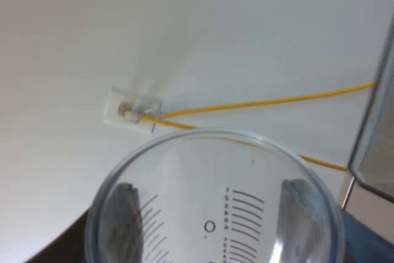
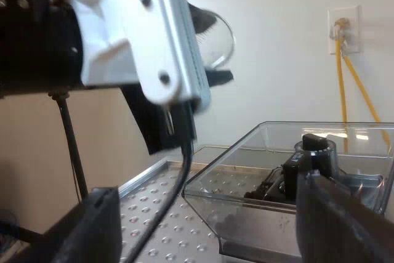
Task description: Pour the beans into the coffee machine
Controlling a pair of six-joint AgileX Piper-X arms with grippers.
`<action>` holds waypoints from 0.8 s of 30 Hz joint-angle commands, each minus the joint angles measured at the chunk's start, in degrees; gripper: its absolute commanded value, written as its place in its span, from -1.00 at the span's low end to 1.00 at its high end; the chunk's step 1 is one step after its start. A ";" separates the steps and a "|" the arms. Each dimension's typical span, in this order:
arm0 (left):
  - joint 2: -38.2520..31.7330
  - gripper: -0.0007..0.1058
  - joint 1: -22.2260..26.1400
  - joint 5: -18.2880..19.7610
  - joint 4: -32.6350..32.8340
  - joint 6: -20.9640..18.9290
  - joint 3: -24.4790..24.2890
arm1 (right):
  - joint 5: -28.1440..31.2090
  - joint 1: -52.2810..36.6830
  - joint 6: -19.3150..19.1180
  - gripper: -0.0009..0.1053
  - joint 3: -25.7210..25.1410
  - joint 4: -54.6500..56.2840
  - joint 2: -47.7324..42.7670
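Observation:
My left gripper (image 1: 212, 214) is shut on a clear measuring glass (image 1: 209, 146) with printed scale lines; its dark fingers (image 1: 123, 214) show through the glass wall on both sides. I see no beans inside the glass. The right wrist view has the left arm holding the glass (image 2: 217, 41) tipped, high above the machine's top. The clear bean hopper (image 2: 246, 170) stands below it, with dark beans (image 2: 265, 192) on its floor around a black knob (image 2: 317, 143). My right gripper (image 2: 215, 226) is open near the hopper with nothing between its fingers.
The machine's dimpled metal top (image 2: 154, 214) lies beside the hopper. A hopper edge (image 1: 375, 121) is close to the glass. On the pale wall behind are an outlet (image 1: 132, 110) and yellow cables (image 1: 265, 101), also the outlet (image 2: 345, 29).

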 commanded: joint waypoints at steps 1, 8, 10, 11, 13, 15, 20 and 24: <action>-1.79 -0.46 0.34 -2.31 0.66 -9.65 -0.29 | -0.41 0.06 -0.20 0.18 -0.23 -0.30 -0.67; -4.73 -0.46 3.38 -2.29 9.27 -23.02 -0.29 | -0.41 0.06 -0.20 0.18 -0.23 -0.30 -0.67; -5.45 -0.46 4.67 -1.82 10.99 -25.42 -0.29 | -0.96 0.06 -0.20 0.18 -0.23 -0.17 -0.67; -6.22 -0.46 5.91 -1.37 12.28 -27.53 -0.29 | -2.88 0.06 -0.20 0.18 -0.23 -0.02 -0.67; -7.31 -0.46 7.41 0.31 13.70 -30.59 -0.29 | -6.31 0.06 -0.20 0.18 -0.23 0.02 -0.67; -8.31 -0.46 9.23 3.36 15.09 -34.03 -0.29 | -8.26 0.06 -0.20 0.18 -0.23 0.14 -0.67; -11.24 -0.46 14.17 8.82 19.70 -39.08 -0.29 | -11.31 0.06 -0.20 0.18 -0.23 4.62 -0.93; -12.92 -0.46 16.71 10.52 22.68 -40.81 -0.29 | -13.36 0.06 -0.20 0.18 -0.23 8.90 -1.79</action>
